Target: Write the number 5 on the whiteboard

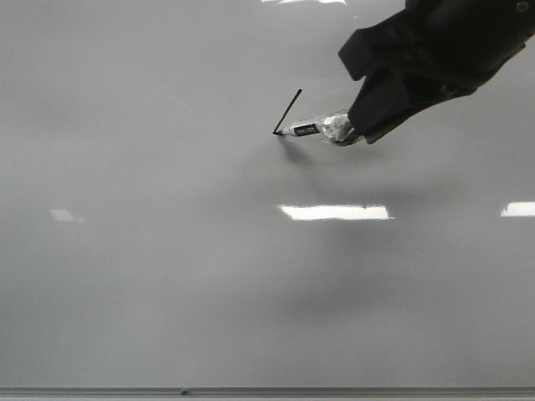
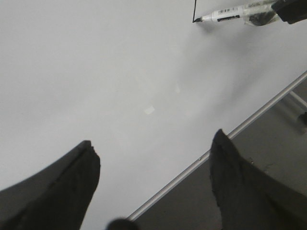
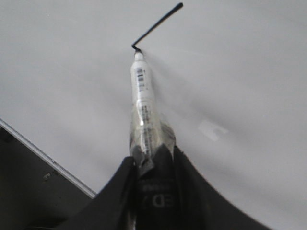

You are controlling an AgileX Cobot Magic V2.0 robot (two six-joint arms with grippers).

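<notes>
The whiteboard (image 1: 167,276) is a glossy pale-grey board that fills the front view. On it is one thin black slanted stroke (image 1: 287,111) of the number 5, also in the right wrist view (image 3: 157,24). My right gripper (image 1: 358,134) is shut on a white marker (image 1: 318,129), whose black tip touches the lower end of the stroke. In the right wrist view the gripper (image 3: 152,160) clamps the marker (image 3: 143,103) by its taped rear part. My left gripper (image 2: 154,160) is open and empty above the board's edge. The marker (image 2: 230,12) shows far off there.
The board's thin grey frame edge (image 1: 267,391) runs along the bottom of the front view and diagonally through the left wrist view (image 2: 249,122). Bright rectangular light reflections (image 1: 334,212) lie on the board. Beyond the frame is a dark grey surface (image 2: 259,153).
</notes>
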